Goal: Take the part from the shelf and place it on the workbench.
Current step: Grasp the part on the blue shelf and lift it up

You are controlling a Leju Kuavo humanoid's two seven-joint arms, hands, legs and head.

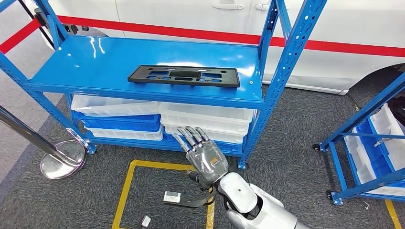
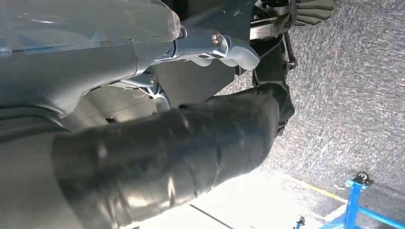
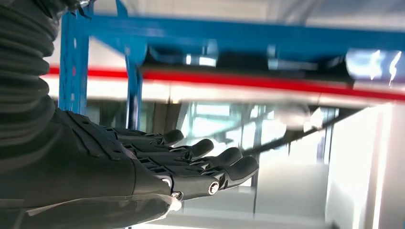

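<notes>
A flat black plastic part (image 1: 184,76) with several cut-outs lies on the top board of the blue shelf (image 1: 95,62), near its front edge. My right hand (image 1: 201,152) is raised below and in front of that board, fingers stretched out and apart, holding nothing. In the right wrist view the right hand's dark fingers (image 3: 191,160) point out straight under the blue shelf beam (image 3: 239,36). My left hand (image 2: 157,157) shows in the left wrist view as a grey hand with its jointed fingers visible.
White and blue bins (image 1: 143,119) fill the lower shelf level. A second blue rack (image 1: 372,143) stands at the right. A chrome post base (image 1: 62,160) sits at the left. Yellow tape (image 1: 125,191) marks a square on the grey carpet, with small items (image 1: 172,197) inside. A white car body with a red stripe (image 1: 334,45) is behind.
</notes>
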